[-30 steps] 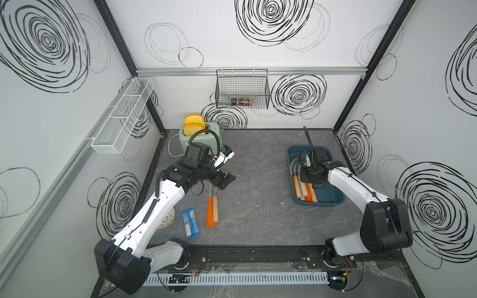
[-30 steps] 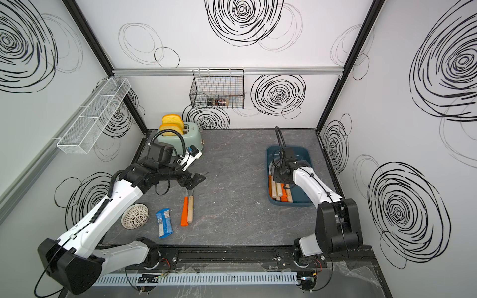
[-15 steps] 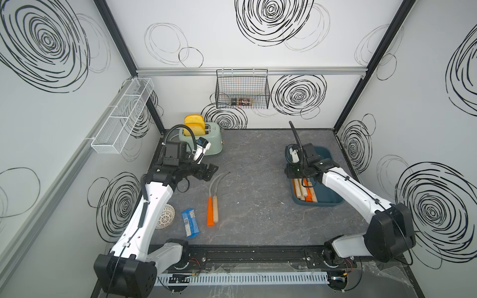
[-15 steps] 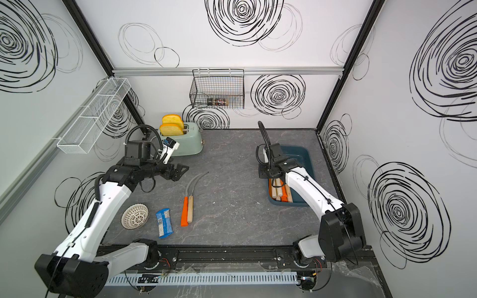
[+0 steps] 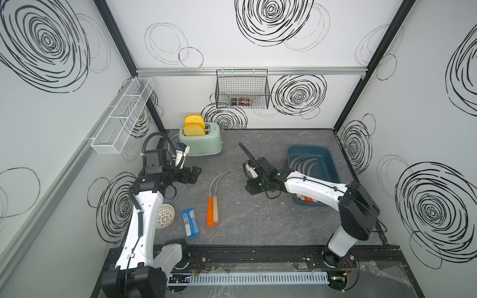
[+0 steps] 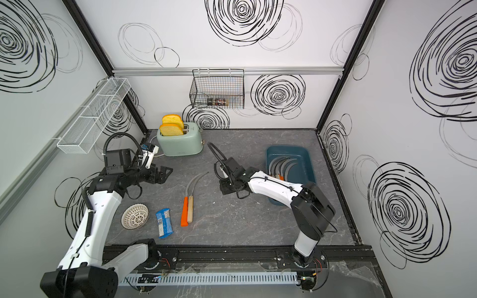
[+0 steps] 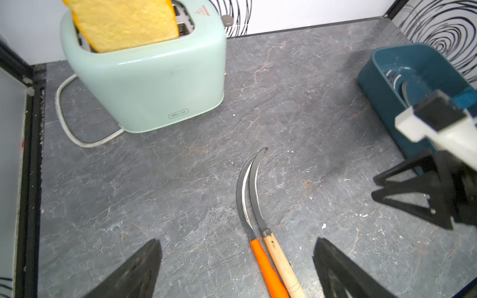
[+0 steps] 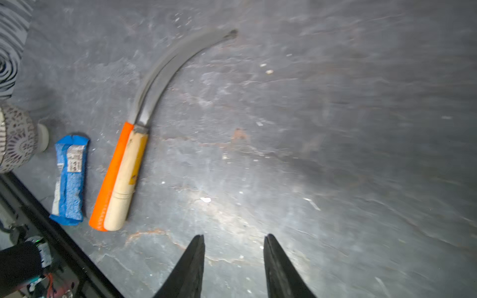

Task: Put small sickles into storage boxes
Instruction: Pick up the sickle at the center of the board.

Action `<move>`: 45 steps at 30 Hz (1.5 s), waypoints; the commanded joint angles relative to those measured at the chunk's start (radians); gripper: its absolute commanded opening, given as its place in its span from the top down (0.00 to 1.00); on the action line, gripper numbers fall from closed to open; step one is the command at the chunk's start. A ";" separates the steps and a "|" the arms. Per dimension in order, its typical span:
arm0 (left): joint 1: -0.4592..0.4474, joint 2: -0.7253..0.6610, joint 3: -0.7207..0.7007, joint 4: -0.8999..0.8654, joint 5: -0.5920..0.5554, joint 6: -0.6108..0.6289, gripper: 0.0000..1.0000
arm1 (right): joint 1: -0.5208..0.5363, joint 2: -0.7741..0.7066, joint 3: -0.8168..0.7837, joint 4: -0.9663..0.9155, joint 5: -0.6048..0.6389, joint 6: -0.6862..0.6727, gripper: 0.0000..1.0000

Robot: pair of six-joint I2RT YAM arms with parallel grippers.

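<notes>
Jaws parted and empty, right gripper (image 8: 233,238) should straddle only the wood sickle (image 8: 126,180) touching the orange sickle (image 8: 108,185) mid-table (image 5: 258,219); left gripper (image 5: 192,176) hangs open-fingered too.

A mint-green toaster (image 5: 201,144) stands at the back of the grey worktop (image 5: 258,219). Two yellow bread slices (image 5: 194,129) stand in its slots, and its white cord (image 7: 64,123) loops beside it. Near the front, a blue snack packet (image 5: 190,222) lies beside a white perforated bowl (image 5: 165,216). A white mesh rack (image 5: 121,116) and a black wire basket (image 5: 242,89) hang on the walls.
</notes>
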 commanded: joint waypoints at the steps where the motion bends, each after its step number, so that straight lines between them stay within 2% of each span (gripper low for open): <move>1: 0.065 -0.012 -0.007 -0.011 0.070 0.036 0.04 | 0.073 0.069 0.094 0.021 -0.020 0.037 0.59; 8: 0.149 -0.060 -0.011 -0.026 0.100 0.071 0.04 | 0.169 0.183 0.192 0.038 -0.029 0.044 0.57; 16: 0.197 -0.090 -0.009 -0.048 0.148 0.089 0.04 | 0.234 0.297 0.303 0.007 -0.030 0.034 0.55; 32: 0.253 -0.121 0.011 -0.074 0.212 0.128 0.04 | 0.267 0.424 0.436 -0.085 0.015 0.006 0.54; 45: 0.284 -0.136 0.018 -0.112 0.240 0.170 0.04 | 0.278 0.446 0.471 -0.110 0.032 -0.007 0.54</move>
